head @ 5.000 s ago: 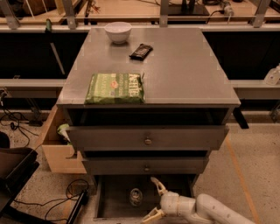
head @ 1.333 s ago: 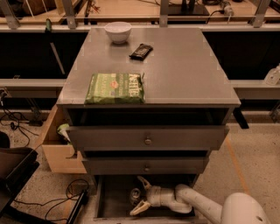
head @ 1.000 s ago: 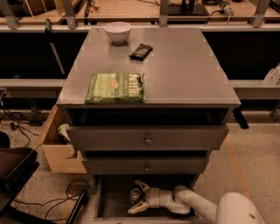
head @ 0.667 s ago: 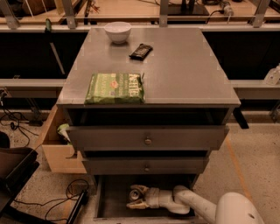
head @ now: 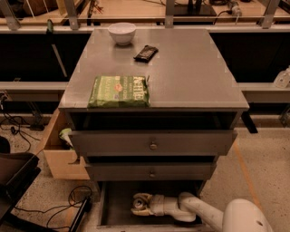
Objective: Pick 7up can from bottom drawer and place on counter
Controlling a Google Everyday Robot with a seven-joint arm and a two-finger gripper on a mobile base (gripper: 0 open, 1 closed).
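**Dim workshop around a grey drawer cabinet**

The drawer cabinet [head: 181,142] stands on a pale speckled floor [head: 267,154], which carries an orange line [head: 244,170] to the cabinet's right. Left of the cabinet sits an open wooden box [head: 56,161]. Black cables [head: 18,129] loop on the floor beyond it, and a dark seat-like shape [head: 16,174] fills the lower left. Behind the cabinet run grey horizontal rails [head: 31,86], and past them a wooden bench [head: 136,8] with metal uprights. The light is warm and dim. The gripper [head: 140,205] lies inside the cabinet's bottom drawer [head: 115,199].
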